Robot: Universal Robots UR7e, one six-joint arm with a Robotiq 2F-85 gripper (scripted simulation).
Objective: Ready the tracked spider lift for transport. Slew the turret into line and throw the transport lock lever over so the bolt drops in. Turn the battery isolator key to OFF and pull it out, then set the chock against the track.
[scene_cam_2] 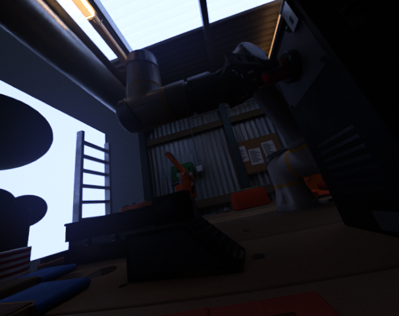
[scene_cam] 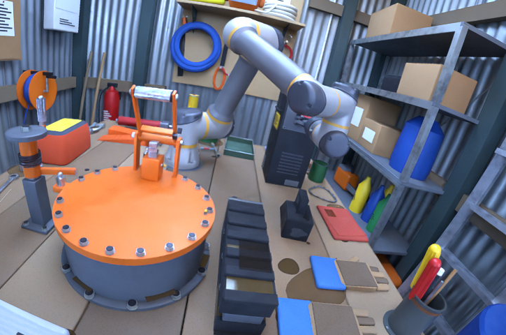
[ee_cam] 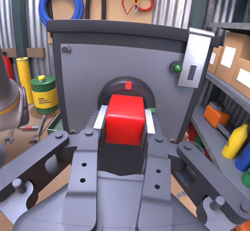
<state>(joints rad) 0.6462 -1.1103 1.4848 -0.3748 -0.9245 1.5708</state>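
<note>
The red battery isolator key [ee_cam: 124,119] sticks out of its round socket on the grey panel of the dark battery box [scene_cam: 287,152], and my gripper [ee_cam: 124,123] is closed on the key's square head. A red mark sits at the top of the socket ring and a green mark at its right. The black chock [scene_cam: 296,218] stands on the bench to the right of the black track [scene_cam: 245,260], apart from it. The orange turret [scene_cam: 133,211] sits at the left, with the transport lock lever [scene_cam: 154,118] upright at its far edge.
Metal shelving [scene_cam: 411,130] with boxes and bottles fills the right side, close behind my wrist. Blue and tan gloves [scene_cam: 342,274] and a red pad [scene_cam: 341,223] lie on the bench near the chock. A green mug [scene_cam: 318,170] stands by the battery box.
</note>
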